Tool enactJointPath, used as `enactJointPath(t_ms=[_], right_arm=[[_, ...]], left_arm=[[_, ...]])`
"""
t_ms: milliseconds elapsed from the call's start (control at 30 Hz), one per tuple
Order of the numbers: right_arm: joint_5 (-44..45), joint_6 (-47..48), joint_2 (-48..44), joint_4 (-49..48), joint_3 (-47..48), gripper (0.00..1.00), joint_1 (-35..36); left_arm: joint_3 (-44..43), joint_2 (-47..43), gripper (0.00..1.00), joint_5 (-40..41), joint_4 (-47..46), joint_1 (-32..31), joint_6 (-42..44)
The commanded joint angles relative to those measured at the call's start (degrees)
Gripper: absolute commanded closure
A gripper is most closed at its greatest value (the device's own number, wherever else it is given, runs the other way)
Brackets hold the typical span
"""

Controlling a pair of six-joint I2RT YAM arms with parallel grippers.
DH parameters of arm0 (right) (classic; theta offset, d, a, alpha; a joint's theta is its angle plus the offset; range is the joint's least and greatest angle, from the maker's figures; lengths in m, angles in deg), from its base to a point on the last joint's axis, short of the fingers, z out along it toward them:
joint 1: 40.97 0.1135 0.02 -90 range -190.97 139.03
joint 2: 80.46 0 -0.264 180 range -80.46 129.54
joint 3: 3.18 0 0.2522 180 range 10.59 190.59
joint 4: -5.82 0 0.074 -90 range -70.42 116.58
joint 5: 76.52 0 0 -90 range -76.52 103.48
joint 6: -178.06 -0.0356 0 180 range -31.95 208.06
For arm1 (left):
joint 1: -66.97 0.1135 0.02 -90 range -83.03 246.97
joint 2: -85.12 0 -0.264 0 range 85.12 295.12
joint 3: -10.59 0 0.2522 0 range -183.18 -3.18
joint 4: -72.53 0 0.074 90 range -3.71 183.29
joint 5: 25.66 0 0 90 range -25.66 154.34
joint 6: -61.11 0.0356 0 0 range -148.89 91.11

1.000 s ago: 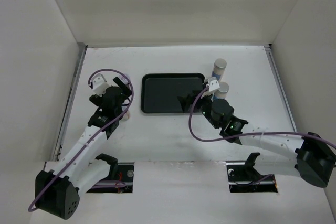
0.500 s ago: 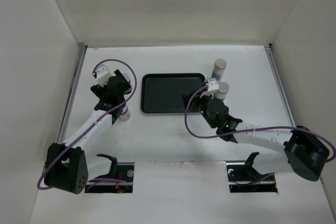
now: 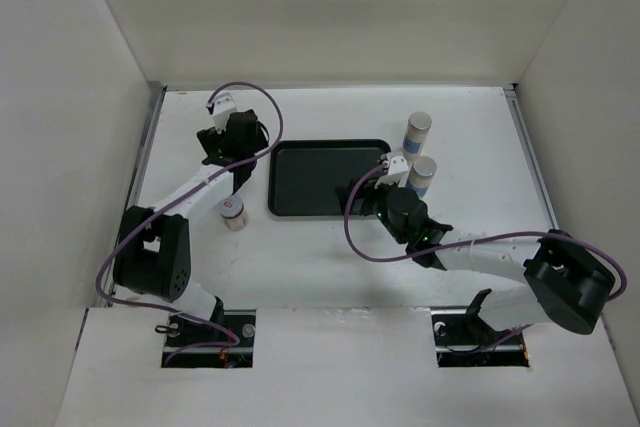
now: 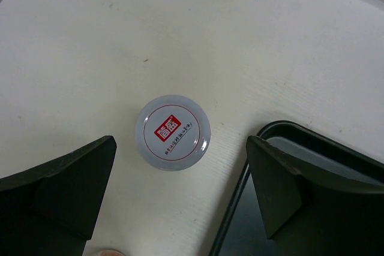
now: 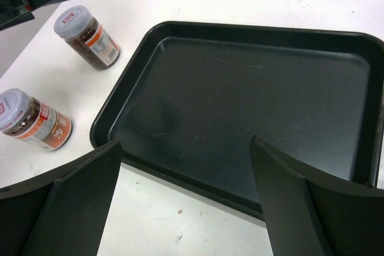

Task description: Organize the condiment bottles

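A dark-brown jar with a white, red-marked lid (image 4: 173, 132) stands upright on the table just left of the black tray (image 4: 318, 151). My left gripper (image 4: 180, 145) hovers above it, open, a finger on either side. In the top view this gripper (image 3: 240, 155) hides that jar, while a second brown jar (image 3: 233, 214) stands nearer the front. Both jars (image 5: 87, 37) (image 5: 33, 121) show left of the tray (image 5: 240, 100) in the right wrist view. My right gripper (image 5: 186, 142) is open and holds nothing, over the tray's near edge. Two tall whitish bottles (image 3: 419, 132) (image 3: 424, 175) stand right of the tray (image 3: 320, 177).
White walls close in the table on the left, back and right. My right gripper (image 3: 362, 195) sits close beside the nearer tall bottle. Purple cables loop over both arms. Nothing lies in the tray.
My left arm has swung back and to the right, away from the front jar, and now hangs over the rear jar. The right gripper has come down slightly over the tray's corner.
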Motion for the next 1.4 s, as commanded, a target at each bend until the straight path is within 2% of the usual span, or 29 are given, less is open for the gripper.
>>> enactJointPath(t_ms=[0, 167, 400, 467, 633, 767, 867, 967, 1033, 1200, 1367], right_arm=[[-0.97, -0.6, 0.24, -3.11, 1.74, 0.05, -0.59], [-0.97, -0.86, 0.59, -2.75, 1.92, 0.03, -0.85], [-1.85, -1.22, 2.0, -2.31, 2.44, 0.03, -1.2], [-2.03, -1.3, 2.0, -1.96, 2.53, 0.03, -1.29], [-2.03, -1.48, 1.48, -1.96, 2.27, 0.04, -1.99], [-2.03, -1.74, 0.95, -1.87, 1.83, 0.04, -2.7], [-2.03, -1.74, 0.24, -1.61, 1.65, 0.04, -2.7], [-2.03, -1.83, 0.16, -1.61, 1.65, 0.04, -3.13], [-2.03, -1.83, -0.19, -1.61, 1.48, 0.04, -3.13], [-1.94, -2.1, -0.46, -1.7, 1.3, 0.04, -3.31], [-1.5, -2.97, -0.99, -2.05, 0.69, 0.05, -4.19]], left_arm=[[-3.35, 0.14, 0.09, 0.69, 2.41, 0.23, 0.42], [-4.66, 4.98, 0.09, -3.25, 2.24, 1.55, 0.16], [-7.12, 7.53, 0.14, -1.68, 2.76, 2.78, -1.95], [-7.3, 8.32, 0.17, -1.94, 2.32, 2.87, -2.04], [-8.35, 10.43, 0.33, -2.29, 1.97, 3.05, -2.13], [-8.71, 11.13, 0.35, -2.29, 2.58, 3.05, -2.3], [-8.18, 11.13, 0.4, -2.47, 2.41, 3.22, -2.65], [-7.39, 9.47, 0.59, -2.56, 1.88, 3.4, -2.92], [-7.13, 7.19, 0.67, -2.47, 1.36, 3.31, -3.01], [-7.56, -1.68, 0.69, -2.73, -1.1, 1.64, -1.52], [-9.76, -4.69, 0.68, -3.0, -1.28, -4.76, -0.11]])
